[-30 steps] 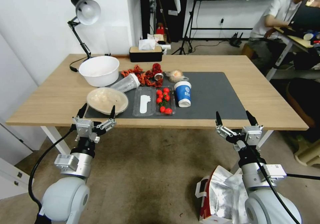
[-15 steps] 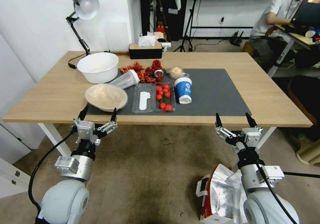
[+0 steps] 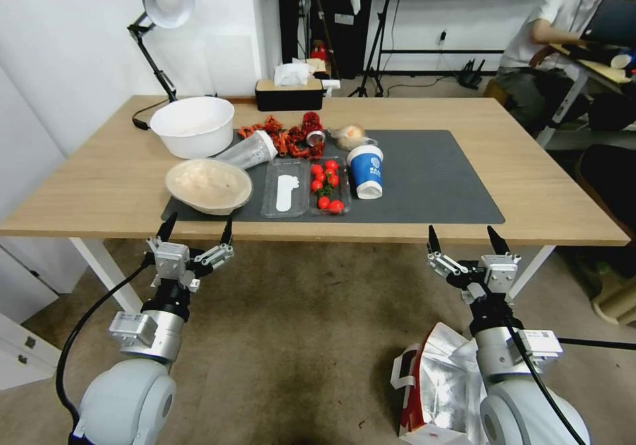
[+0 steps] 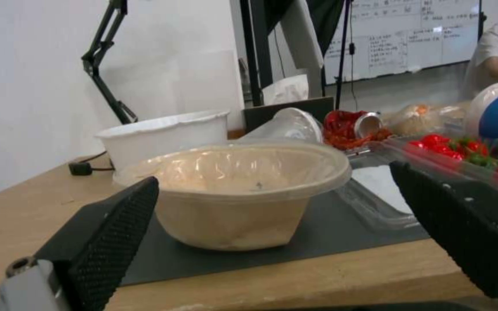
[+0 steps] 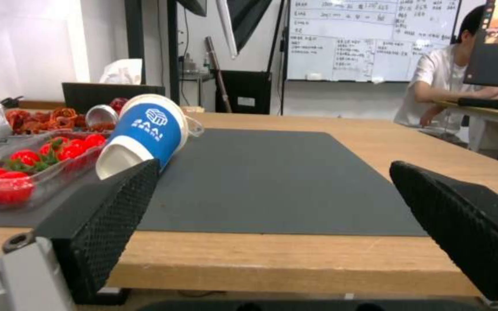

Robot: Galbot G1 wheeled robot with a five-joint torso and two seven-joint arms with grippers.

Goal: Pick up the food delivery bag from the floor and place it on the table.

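Task barely begun: the boxy white paper food delivery bag (image 3: 442,392), red-sided with crinkled silver foil lining, sits on the stained brownish-grey carpet floor (image 3: 298,339), below and behind the right gripper (image 3: 464,241) and partly hidden by that arm, apparently untouched. Both the right gripper and the left gripper (image 3: 196,228) hang empty, ribbed black jaws spread wide, facing the near edge of the light-wood table (image 3: 543,193) with its dark grey mat (image 3: 430,180). Grasp, lift and placement remain.
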